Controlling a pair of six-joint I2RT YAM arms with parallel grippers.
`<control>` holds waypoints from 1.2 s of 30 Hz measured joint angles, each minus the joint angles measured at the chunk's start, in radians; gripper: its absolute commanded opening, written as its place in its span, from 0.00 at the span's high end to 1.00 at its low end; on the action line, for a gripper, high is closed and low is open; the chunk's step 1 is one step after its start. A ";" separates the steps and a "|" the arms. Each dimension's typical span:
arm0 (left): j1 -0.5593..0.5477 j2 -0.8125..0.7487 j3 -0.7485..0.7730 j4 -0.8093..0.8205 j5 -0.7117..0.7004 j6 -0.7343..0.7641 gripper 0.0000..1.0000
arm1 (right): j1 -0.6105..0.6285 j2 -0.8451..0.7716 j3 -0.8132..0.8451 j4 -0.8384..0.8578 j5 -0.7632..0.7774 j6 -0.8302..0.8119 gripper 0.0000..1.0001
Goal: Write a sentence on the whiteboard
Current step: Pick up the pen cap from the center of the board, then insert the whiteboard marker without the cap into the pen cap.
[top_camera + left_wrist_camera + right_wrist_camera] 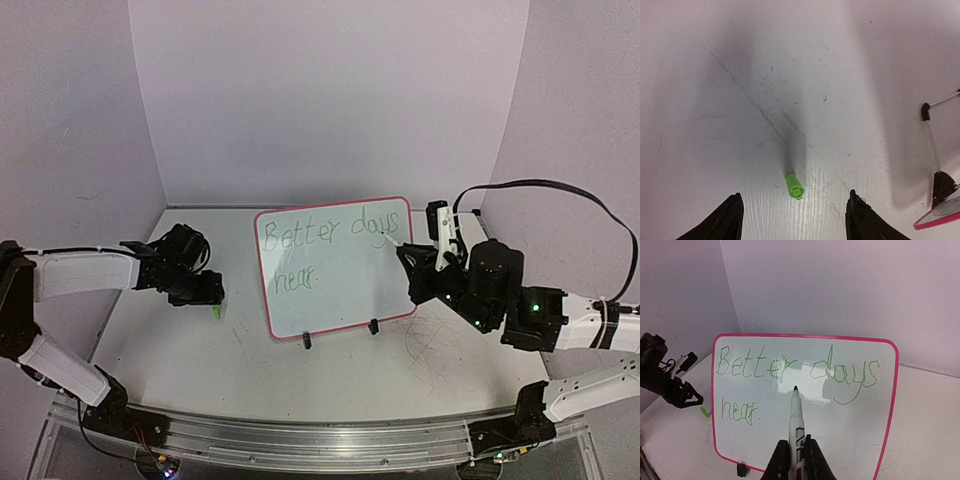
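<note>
The small rectangular glossy white whiteboard with a pink-red rim point(335, 270) point(880, 440) stands upright on black feet at the middle of the scuffed white desk point(180, 350). On it, the thin green handwritten sentence point(765, 367) point(300, 238) reads "Better days" with "hear." below.

The right pincer point(796, 450) point(425, 265) is clamped on a white-barrelled marker with a dark tip point(795, 412) point(438, 228), which points toward the board. Whether the tip touches cannot be told.

The left pincer point(794, 200) point(205, 290) hangs left of the board with its fingers spread apart. Just past them, a small bright green marker cap point(794, 185) point(216, 313) lies on the desk.
</note>
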 measured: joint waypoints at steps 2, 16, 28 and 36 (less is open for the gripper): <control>0.002 0.058 0.012 -0.018 0.002 -0.010 0.39 | 0.000 -0.012 -0.008 -0.001 -0.010 0.002 1.00; 0.002 0.224 0.059 -0.042 0.001 -0.005 0.71 | 0.000 -0.019 -0.036 0.000 -0.060 0.027 1.00; 0.002 0.219 0.083 -0.029 0.037 0.032 1.00 | 0.000 0.052 -0.031 0.002 -0.096 0.016 1.00; 0.003 -0.121 0.111 -0.125 0.270 0.028 1.00 | 0.000 0.162 0.034 0.014 -0.268 -0.073 1.00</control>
